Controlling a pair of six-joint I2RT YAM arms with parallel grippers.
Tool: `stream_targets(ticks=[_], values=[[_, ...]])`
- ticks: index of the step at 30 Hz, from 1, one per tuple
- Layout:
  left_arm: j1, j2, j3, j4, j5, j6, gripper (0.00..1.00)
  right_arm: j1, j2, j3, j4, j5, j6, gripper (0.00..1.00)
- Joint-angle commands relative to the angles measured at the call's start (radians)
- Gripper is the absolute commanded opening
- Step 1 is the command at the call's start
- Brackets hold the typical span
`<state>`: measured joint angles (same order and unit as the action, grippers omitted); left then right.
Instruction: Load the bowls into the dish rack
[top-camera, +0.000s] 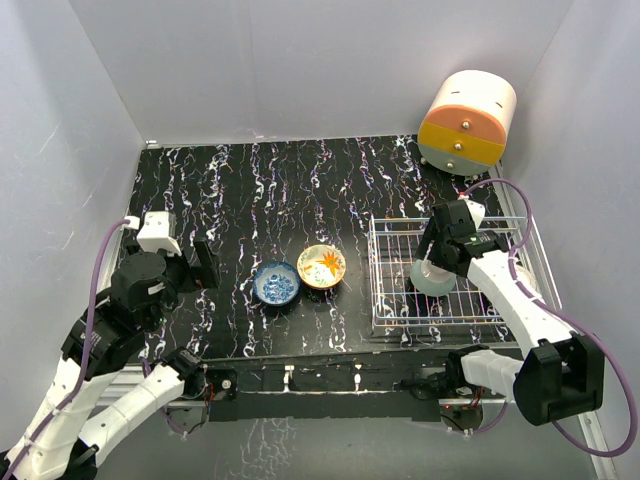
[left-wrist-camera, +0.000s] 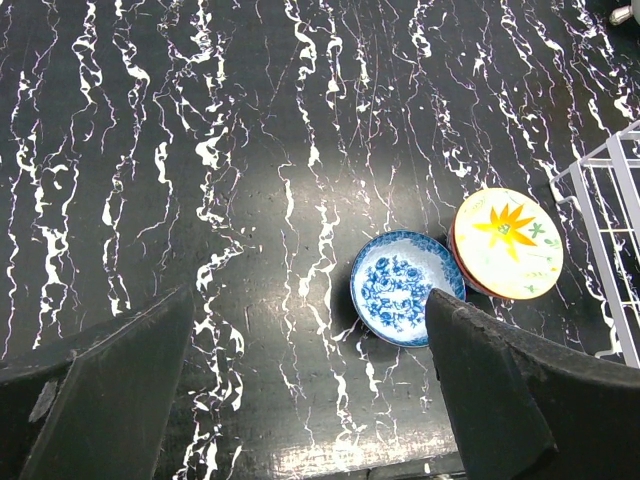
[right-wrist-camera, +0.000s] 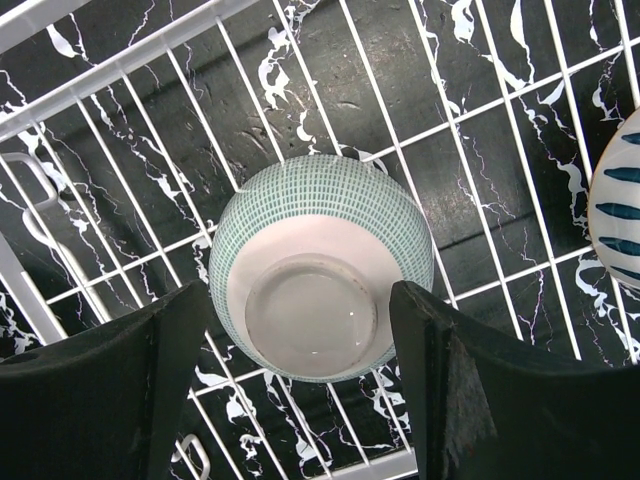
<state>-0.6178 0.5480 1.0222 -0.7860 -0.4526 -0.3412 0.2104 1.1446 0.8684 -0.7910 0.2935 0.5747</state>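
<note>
Seen from overhead, the right arm's wrist covers the far side of the green bowl (top-camera: 431, 281) in the dish rack (top-camera: 390, 300), hiding the fingertips beneath it. On the right wrist camera, a blue-striped bowl (right-wrist-camera: 620, 200) is cut by the right edge (only a sliver shows). The right gripper (right-wrist-camera: 298, 293) has fingers (right-wrist-camera: 110, 400) that run off the bottom, and whether they touch the green bowl cannot be told. On the left wrist camera, a finger (left-wrist-camera: 500, 390) of the left gripper (left-wrist-camera: 310, 293) hides the blue bowl's (left-wrist-camera: 400, 285) near rim, and the rack is cropped at the right.
</note>
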Motion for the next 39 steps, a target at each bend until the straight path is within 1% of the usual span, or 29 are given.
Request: stream_targets(ticks=[1, 5, 7, 9, 10, 16, 19, 24, 27, 28, 31, 34, 37, 38, 39], values=[[-0.005, -0.007, 0.003, 0.009, -0.006, 0.002, 0.97, 0.004, 0.016, 0.001, 0.041, 0.045, 0.0, 0.75], [-0.005, -0.009, 0.0, 0.018, -0.006, 0.012, 0.97, 0.004, 0.036, 0.006, 0.04, 0.045, 0.005, 0.74], [-0.005, -0.014, 0.001, 0.021, -0.007, 0.015, 0.97, 0.004, 0.053, 0.008, 0.033, 0.038, 0.009, 0.7], [-0.005, -0.018, 0.001, 0.027, -0.008, 0.018, 0.97, 0.004, 0.065, 0.012, 0.02, 0.035, 0.014, 0.68], [-0.005, -0.02, 0.001, 0.029, -0.005, 0.02, 0.97, 0.004, 0.067, 0.015, 0.013, 0.037, 0.016, 0.65], [-0.005, -0.022, -0.001, 0.031, -0.01, 0.041, 0.97, 0.004, 0.065, 0.012, 0.008, 0.068, 0.029, 0.59], [-0.005, -0.027, -0.006, 0.03, -0.02, 0.049, 0.97, 0.004, 0.073, 0.024, 0.012, 0.096, 0.036, 0.54], [-0.005, -0.037, -0.01, 0.021, -0.031, 0.049, 0.97, -0.007, 0.115, 0.064, 0.029, 0.166, 0.03, 0.52], [-0.005, -0.046, -0.009, 0.015, -0.032, 0.045, 0.97, -0.02, 0.135, 0.099, 0.038, 0.156, 0.018, 0.52], [-0.005, -0.047, -0.007, 0.011, -0.033, 0.045, 0.97, -0.021, 0.133, 0.109, 0.037, 0.148, 0.014, 0.53], [-0.005, -0.049, 0.0, 0.002, -0.041, 0.045, 0.97, -0.019, 0.114, 0.122, 0.035, 0.143, -0.006, 0.66], [-0.005, -0.051, 0.0, 0.004, -0.044, 0.047, 0.97, -0.02, 0.09, 0.132, 0.015, 0.161, -0.016, 0.69], [-0.005, -0.052, -0.009, 0.008, -0.043, 0.047, 0.97, -0.022, 0.073, 0.142, -0.003, 0.121, -0.035, 0.7], [-0.005, -0.053, -0.012, 0.009, -0.042, 0.047, 0.97, -0.022, 0.072, 0.146, -0.017, 0.098, -0.039, 0.73], [-0.005, -0.055, -0.014, 0.012, -0.042, 0.047, 0.97, -0.023, 0.071, 0.149, -0.027, 0.073, -0.044, 0.77]])
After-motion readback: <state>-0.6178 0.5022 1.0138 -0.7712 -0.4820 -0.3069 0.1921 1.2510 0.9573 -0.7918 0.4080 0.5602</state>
